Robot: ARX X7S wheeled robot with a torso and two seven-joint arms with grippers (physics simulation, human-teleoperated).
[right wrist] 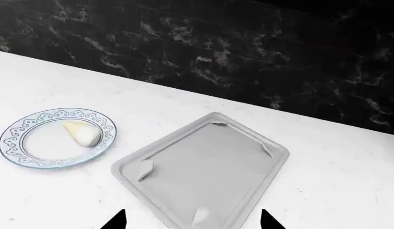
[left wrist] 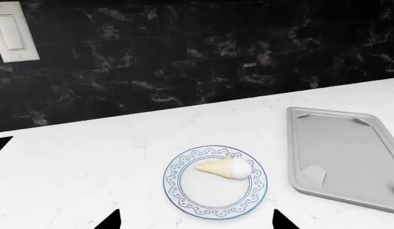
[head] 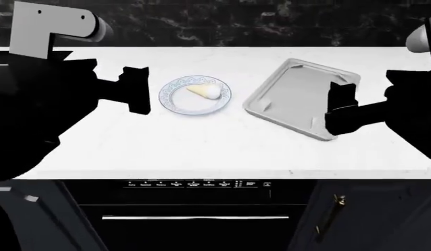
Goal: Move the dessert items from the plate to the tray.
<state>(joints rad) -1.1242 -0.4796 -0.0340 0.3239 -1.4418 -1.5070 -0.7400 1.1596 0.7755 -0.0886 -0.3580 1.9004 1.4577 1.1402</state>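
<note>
Plenty of bare white marble-look counter (head: 201, 146) all round — plate (head: 175, 102) sits centre-left in the head view, tray (head: 292, 78) just right of it with a clear strip between, angled so one corner points at the black tiled wall (head: 222, 21). Ice-cream cone (head: 204, 91) lying flat on the plate's upper right part, white scoop end toward the tray; can't make out a second white lump anywhere.

Left gripper (head: 137, 90) hanging just off the plate's left edge, right gripper (head: 340, 107) over the tray's right rim. Both just dark silhouettes, holding nothing, fingertips apart in the wrist views.

Plate round, white, blue scrollwork border. Tray flat, light grey, low rim, shiny corner creases — nothing on it yet.
</note>
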